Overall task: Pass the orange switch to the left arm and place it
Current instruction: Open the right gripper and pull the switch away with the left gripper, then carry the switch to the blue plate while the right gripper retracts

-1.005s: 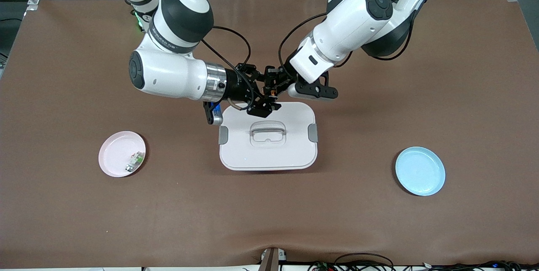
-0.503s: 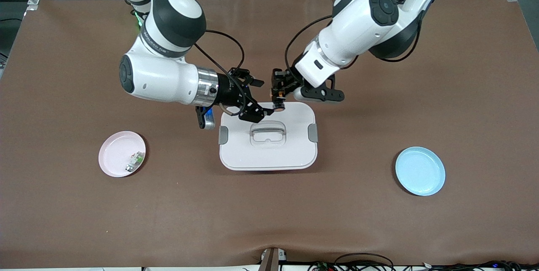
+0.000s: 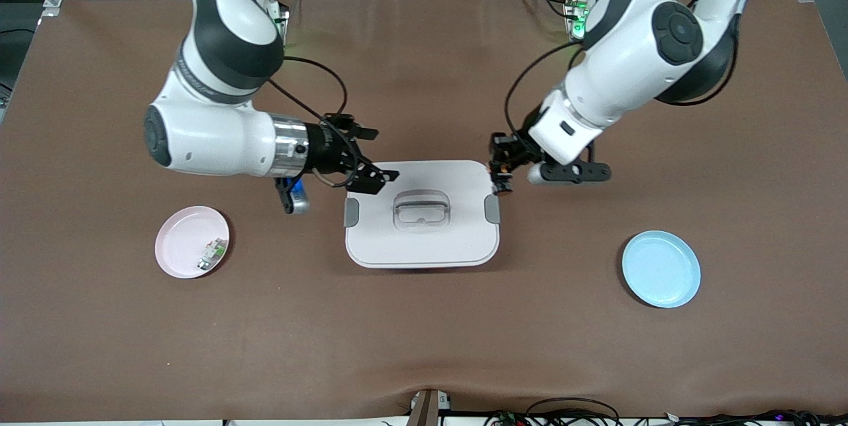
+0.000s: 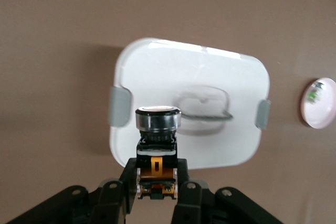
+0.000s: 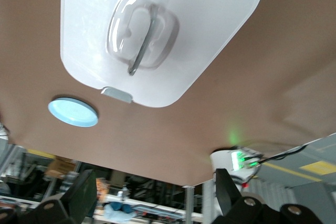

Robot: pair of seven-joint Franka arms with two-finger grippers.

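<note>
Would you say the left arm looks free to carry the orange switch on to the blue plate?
Probably yes: the left gripper holds the switch over the box edge, with only bare table toward the blue plate.

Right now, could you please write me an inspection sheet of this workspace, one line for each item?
Surface: brown table, slightly wrinkled at the edge nearest the front camera.
Job's things: orange switch held by the left gripper over the box's edge; box closed, at the table's middle.
Clutter: pink plate holding a small green-and-white part, toward the right arm's end; blue plate toward the left arm's end.
Grippers: left shut on the switch; right gripper open, holding nothing, over the box's other edge.
Cables: black cables loop along both arms; more at the table's near edge.
Surroundings: metal frame at the corners.
</note>
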